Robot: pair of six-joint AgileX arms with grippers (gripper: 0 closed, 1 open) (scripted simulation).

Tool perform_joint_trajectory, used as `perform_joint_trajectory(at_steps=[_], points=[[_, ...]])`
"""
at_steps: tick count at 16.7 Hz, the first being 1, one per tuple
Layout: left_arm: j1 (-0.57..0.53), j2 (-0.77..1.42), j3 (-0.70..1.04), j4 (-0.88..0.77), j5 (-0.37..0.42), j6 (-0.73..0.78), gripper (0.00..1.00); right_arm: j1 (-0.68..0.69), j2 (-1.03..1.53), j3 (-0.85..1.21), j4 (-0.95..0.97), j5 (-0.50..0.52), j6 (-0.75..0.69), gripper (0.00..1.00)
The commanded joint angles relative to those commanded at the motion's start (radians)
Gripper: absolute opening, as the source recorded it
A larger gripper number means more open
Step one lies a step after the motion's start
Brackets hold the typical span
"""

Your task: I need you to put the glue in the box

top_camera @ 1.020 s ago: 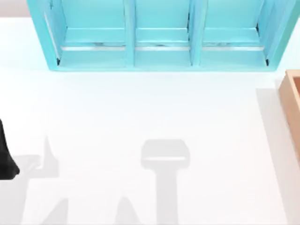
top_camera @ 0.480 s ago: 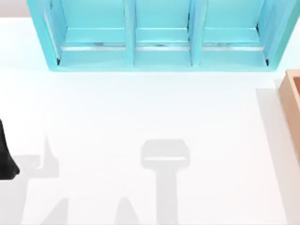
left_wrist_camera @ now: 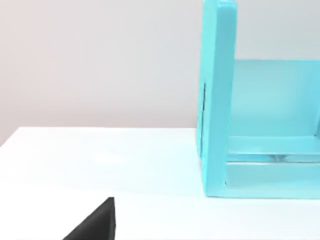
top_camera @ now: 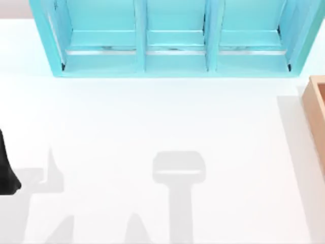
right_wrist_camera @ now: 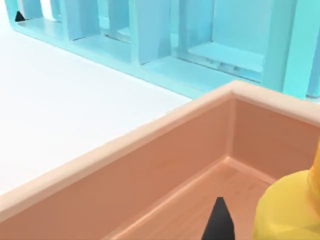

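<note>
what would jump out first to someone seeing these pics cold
First the big teal shelf unit with three compartments, standing along the far edge of the white table. Next the tan box at the table's right edge, with the yellow body of the glue seen over its inside in the right wrist view, beside a dark tip of the right claw. The left arm sits as a dark shape at the table's left edge.

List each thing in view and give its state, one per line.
glue: over the inside of the box, close to the right gripper's fingertip.
box: open-topped, at the table's right edge.
teal shelf unit: three compartments, none holding anything that I can see.
left arm: parked at the left edge.
</note>
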Motion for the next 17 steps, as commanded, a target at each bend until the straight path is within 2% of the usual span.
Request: perform_joint_trajectory(at_steps=[2,15,17], points=[[0.000,0.000,0.000,0.000,0.000,0.000,1.00,0.000,0.000,0.000,0.000,0.000,0.000,0.00],[0.000,0.000,0.000,0.000,0.000,0.000,1.00,0.000,0.000,0.000,0.000,0.000,0.000,0.98],[0.000,0.000,0.000,0.000,0.000,0.000,1.00,0.000,0.000,0.000,0.000,0.000,0.000,1.00]])
